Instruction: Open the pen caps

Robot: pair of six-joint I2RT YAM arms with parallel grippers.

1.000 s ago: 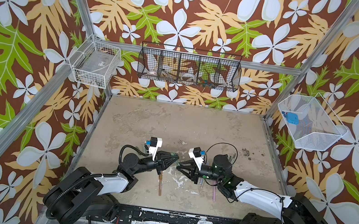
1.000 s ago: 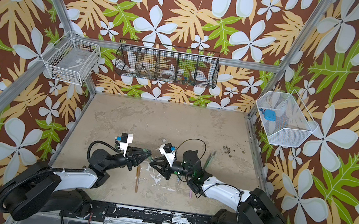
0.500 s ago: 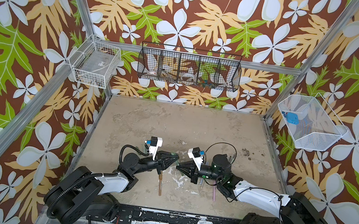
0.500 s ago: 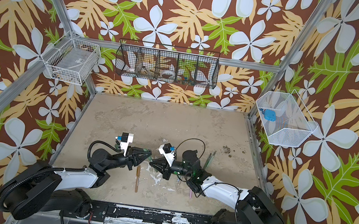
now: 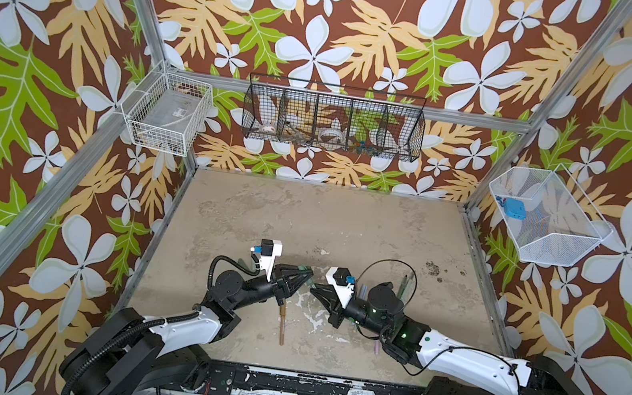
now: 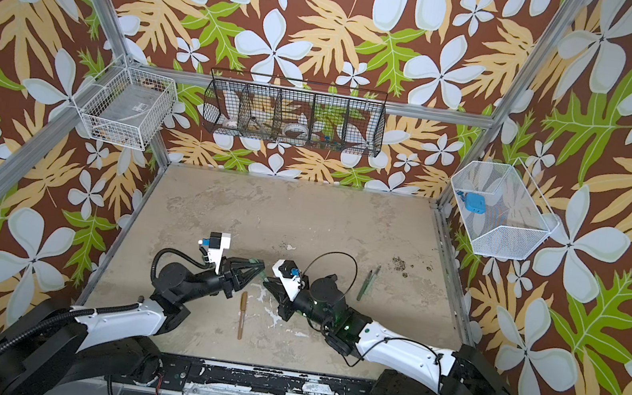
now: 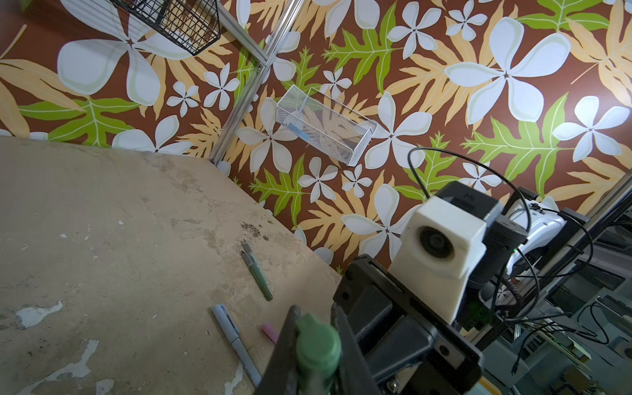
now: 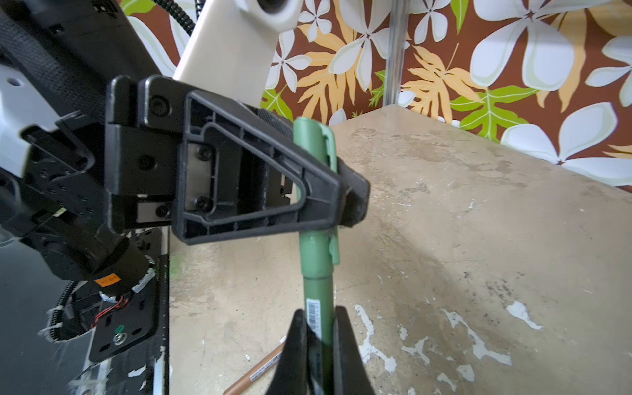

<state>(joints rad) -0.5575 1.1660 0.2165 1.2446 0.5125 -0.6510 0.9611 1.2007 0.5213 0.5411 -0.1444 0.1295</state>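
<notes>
Sage green, the pen cap [image 8: 313,249] is clamped by the closed left gripper [image 8: 345,198], in the air just beyond the brown pen [image 6: 242,314], and the pen body [image 8: 318,294] is pinched by the closed right gripper [image 8: 319,338], so a straight pull apart along the axis, without bending, is judged best.

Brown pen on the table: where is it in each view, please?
In both top views: brown pen lies flat, just below the left gripper.
Left wrist: not in it.
Right wrist: close beside the right gripper, partly cut off.
Shared landmark: the left gripper, shut on the green pen.
</notes>
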